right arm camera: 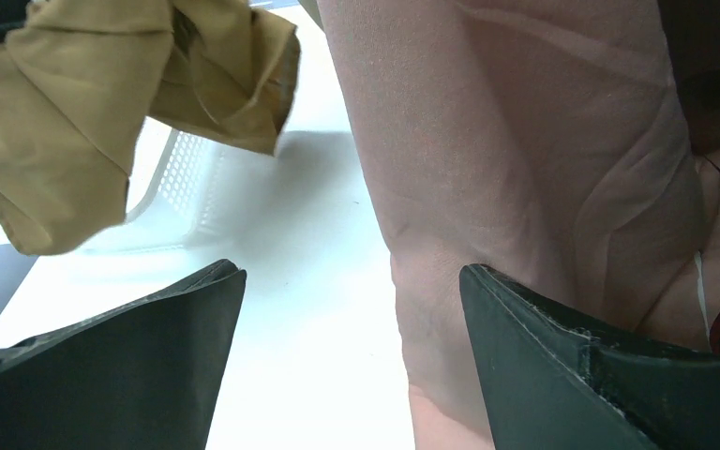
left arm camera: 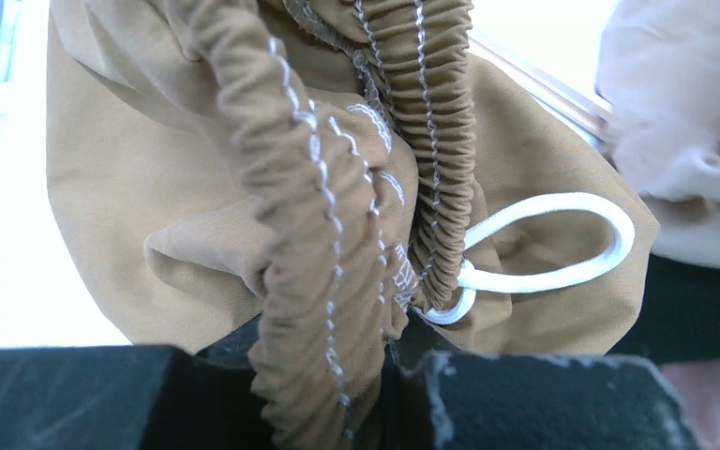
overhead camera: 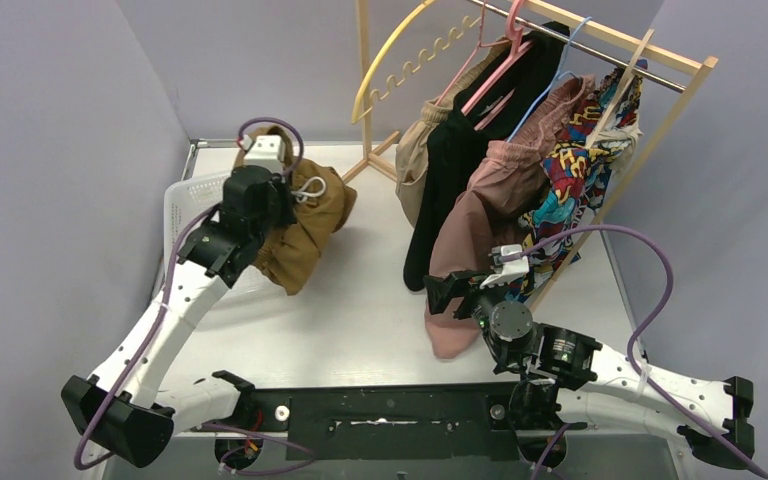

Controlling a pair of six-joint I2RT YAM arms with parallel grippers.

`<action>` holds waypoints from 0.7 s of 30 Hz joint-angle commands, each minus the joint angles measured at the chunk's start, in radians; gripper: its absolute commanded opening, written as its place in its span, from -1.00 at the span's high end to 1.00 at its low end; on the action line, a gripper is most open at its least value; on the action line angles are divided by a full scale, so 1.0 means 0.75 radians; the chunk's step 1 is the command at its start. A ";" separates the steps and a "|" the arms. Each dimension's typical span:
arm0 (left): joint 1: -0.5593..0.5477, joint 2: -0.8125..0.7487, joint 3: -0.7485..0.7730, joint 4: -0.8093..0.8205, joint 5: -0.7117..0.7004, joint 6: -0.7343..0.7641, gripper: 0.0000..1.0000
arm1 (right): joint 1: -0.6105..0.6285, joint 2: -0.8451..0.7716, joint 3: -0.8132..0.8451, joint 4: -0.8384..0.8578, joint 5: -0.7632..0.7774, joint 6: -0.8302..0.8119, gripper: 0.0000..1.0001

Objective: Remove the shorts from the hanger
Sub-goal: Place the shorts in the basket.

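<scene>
My left gripper [overhead camera: 278,205] is shut on the gathered waistband of the olive-brown shorts [overhead camera: 305,228], holding them up over the white basket [overhead camera: 185,200]; in the left wrist view the waistband [left arm camera: 323,234] runs between the jaws, with a white drawstring loop [left arm camera: 562,253] beside it. The beige-tan shorts [overhead camera: 422,150], black shorts [overhead camera: 455,160] and dusty pink shorts [overhead camera: 490,210] hang on hangers from the wooden rack [overhead camera: 660,60]. My right gripper [overhead camera: 450,290] is open at the lower edge of the pink shorts; in the right wrist view the pink fabric [right arm camera: 525,169] lies against the right finger [right arm camera: 562,375].
A colourful patterned garment [overhead camera: 575,170] hangs at the right end of the rack. A yellow hanger [overhead camera: 390,50] hangs at the rack's left end. The white basket also shows in the right wrist view [right arm camera: 183,187]. Grey walls enclose the white table [overhead camera: 360,300].
</scene>
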 commanded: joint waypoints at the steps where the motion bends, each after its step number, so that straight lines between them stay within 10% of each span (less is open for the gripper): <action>1: 0.144 -0.007 0.197 0.002 0.015 0.090 1.00 | -0.006 0.000 0.000 0.100 0.045 0.007 -0.76; 12: 0.286 0.026 0.419 -0.038 -0.083 0.136 1.00 | -0.008 0.031 0.004 0.122 0.037 -0.017 -0.77; 21: 0.431 -0.008 0.197 -0.034 -0.076 0.058 1.00 | -0.010 0.038 0.000 0.142 0.032 -0.042 -0.78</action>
